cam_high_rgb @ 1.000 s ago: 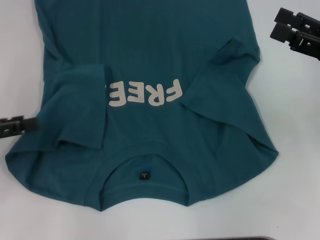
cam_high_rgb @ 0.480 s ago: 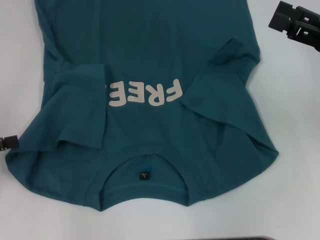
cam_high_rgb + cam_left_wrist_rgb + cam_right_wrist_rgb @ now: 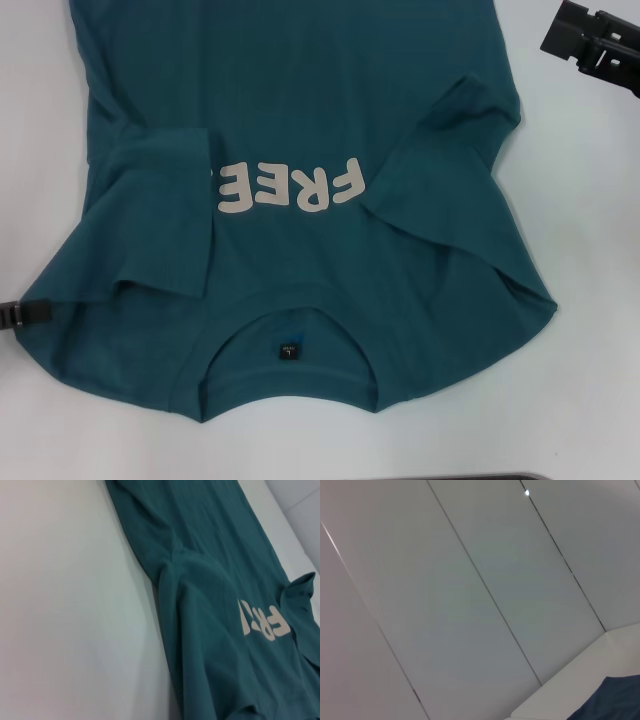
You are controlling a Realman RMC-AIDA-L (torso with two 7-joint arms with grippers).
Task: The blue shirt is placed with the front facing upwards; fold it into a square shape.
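The blue shirt (image 3: 300,120) lies front up on the white table, its collar and dark neck label (image 3: 287,352) toward me and the pale "FREE" lettering (image 3: 290,187) across the chest. Both short sleeves are folded inward over the body, the left one (image 3: 150,215) and the right one (image 3: 445,160). My left gripper (image 3: 25,313) shows only as a dark tip at the picture's left edge, beside the shirt's left shoulder edge. My right gripper (image 3: 592,45) hangs off the cloth at the far right. The left wrist view shows the shirt (image 3: 210,605) lengthwise.
Bare white table (image 3: 590,250) lies to the right of the shirt, and a narrower strip (image 3: 40,120) to the left. In the right wrist view I see grey wall panels (image 3: 470,580) and one corner of the shirt (image 3: 615,700).
My left gripper has slid toward me along the shirt's left edge, from beside the folded sleeve to the shoulder. My right gripper has shifted slightly farther back and right. The shirt has not moved.
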